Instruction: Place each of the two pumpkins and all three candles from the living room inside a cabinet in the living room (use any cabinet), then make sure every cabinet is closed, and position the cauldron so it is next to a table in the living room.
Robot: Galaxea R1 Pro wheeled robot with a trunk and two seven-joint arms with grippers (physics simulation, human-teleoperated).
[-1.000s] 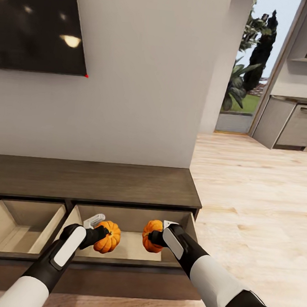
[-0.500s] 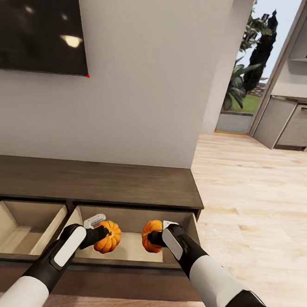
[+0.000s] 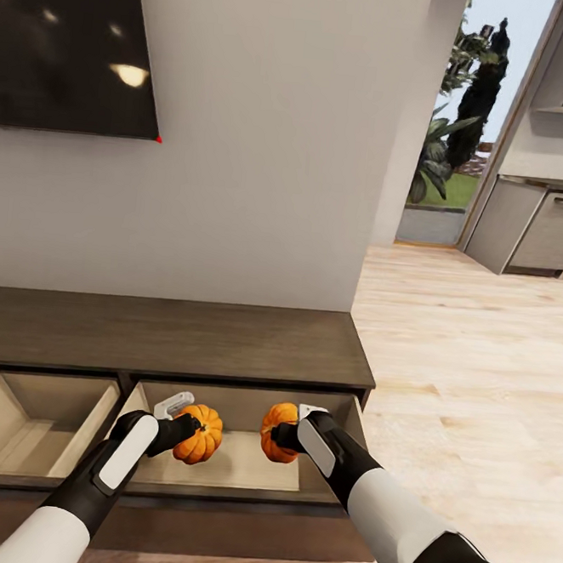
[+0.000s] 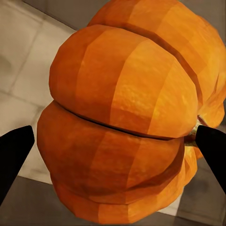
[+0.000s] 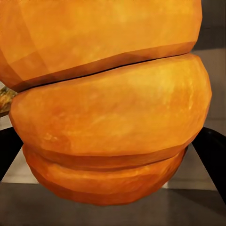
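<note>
While you look down from the head camera, you have both arms reaching over the right-hand open drawer (image 3: pixel 232 461) of the long dark cabinet (image 3: pixel 166 331). Your left end effector (image 3: pixel 185 431) is clamped on one pumpkin (image 3: pixel 198 435), and your right end effector (image 3: pixel 278 437) is clamped on the other pumpkin (image 3: pixel 278 432). Both pumpkins hang above the pale drawer floor, near each other but apart, which suits a release straight down without either one striking the drawer's walls. A second drawer (image 3: pixel 25 430) stands open to the left, so both will need shutting later. A dark screen (image 3: pixel 76 42) hangs on the wall above, and grey kitchen units (image 3: pixel 546 228) sit well off across the wooden floor (image 3: pixel 470 375).

From the left wrist, you see the pumpkin (image 4: pixel 127 117) turned on its side, its ribs running across and a hint of stem at one edge, with a dark fingertip (image 4: pixel 14 150) at either flank and pale drawer floor behind.

From the right wrist, the other pumpkin (image 5: pixel 108 108) sits close to the lens, gripped across its belly, with a dark fingertip (image 5: pixel 212 150) showing at each side. Judging by this, you are ready to let both go.
</note>
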